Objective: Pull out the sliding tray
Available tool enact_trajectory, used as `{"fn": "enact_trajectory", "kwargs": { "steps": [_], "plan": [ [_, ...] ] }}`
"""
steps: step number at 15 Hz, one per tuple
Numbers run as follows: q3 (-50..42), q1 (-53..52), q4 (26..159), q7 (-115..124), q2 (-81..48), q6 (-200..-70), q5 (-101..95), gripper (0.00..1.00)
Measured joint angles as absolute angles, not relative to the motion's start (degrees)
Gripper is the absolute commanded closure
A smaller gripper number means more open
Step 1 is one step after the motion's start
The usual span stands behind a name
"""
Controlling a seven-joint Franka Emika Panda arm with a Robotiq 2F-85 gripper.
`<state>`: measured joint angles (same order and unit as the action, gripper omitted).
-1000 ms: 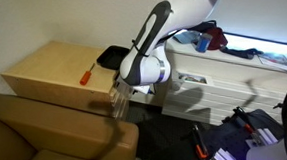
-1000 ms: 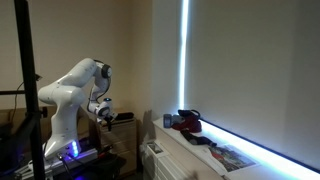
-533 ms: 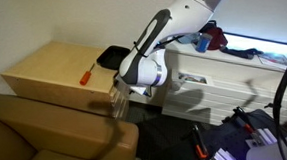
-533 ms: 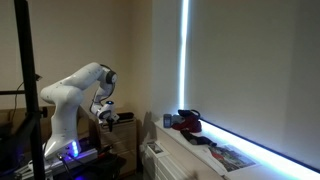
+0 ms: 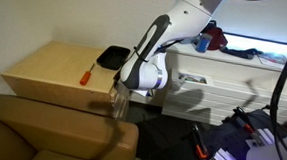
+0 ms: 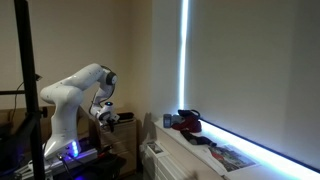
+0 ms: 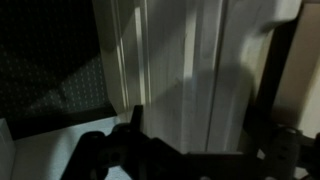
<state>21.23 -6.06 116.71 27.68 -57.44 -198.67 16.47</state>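
**SLIDING TRAY: ORIENTATION, APPEARANCE AND GRIPPER STATE**

In the wrist view, the white radiator cover filled the centre as pale bands. Their long edges ran from the top to the bottom of the picture. The sliding tray (image 7: 172, 70) was not among these bands. The view was too dark to make it out with certainty. The cover looked flat, plain and matt, and a shadow lay across its lower part.

The dark outline of the gripper (image 7: 135, 128) rose from the bottom edge, directly in front of the bands and close to them. Contact could not be confirmed. The jaws were fully open.

In an exterior view, from left to right:

- The cabinet (image 5: 49, 66) stood behind a brown sofa back (image 5: 50, 129).
- An orange-handled tool (image 5: 85, 76) and a small black tray (image 5: 112, 57) lay apart on the cabinet top.
- The gripper hung at the cabinet's right-hand front corner, just below the top edge.
- The arm (image 5: 150, 50) rose up and to the right, covering the cabinet face behind it.
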Motion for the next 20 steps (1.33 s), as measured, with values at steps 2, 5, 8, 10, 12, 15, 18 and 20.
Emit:
{"fn": "enact_trajectory", "kwargs": {
  "steps": [2, 5, 8, 10, 12, 15, 18, 20],
  "plan": [
    [17.1, -10.6, 116.3, 25.7, -56.4, -198.8, 16.7, 0.00],
    [10.5, -18.1, 116.2, 24.6, -54.9, -198.8, 18.8, 0.00],
    [6.2, -23.6, 116.3, 24.6, -54.2, -198.8, 23.4, 0.00],
    [4.3, -25.8, 117.1, 24.9, -53.5, -198.7, 27.5, 0.00],
    [3.9, -25.9, 119.4, 25.3, -52.2, -198.6, 30.3, 0.00],
    [4.0, -24.0, 124.6, 26.4, -49.4, -198.7, 32.1, 0.00],
    [3.9, -21.6, 130.9, 26.7, -46.3, -198.7, 33.8, 0.00],
    [3.5, -19.9, 135.1, 26.8, -44.2, -198.8, 35.1, 0.00]
  ]
}}
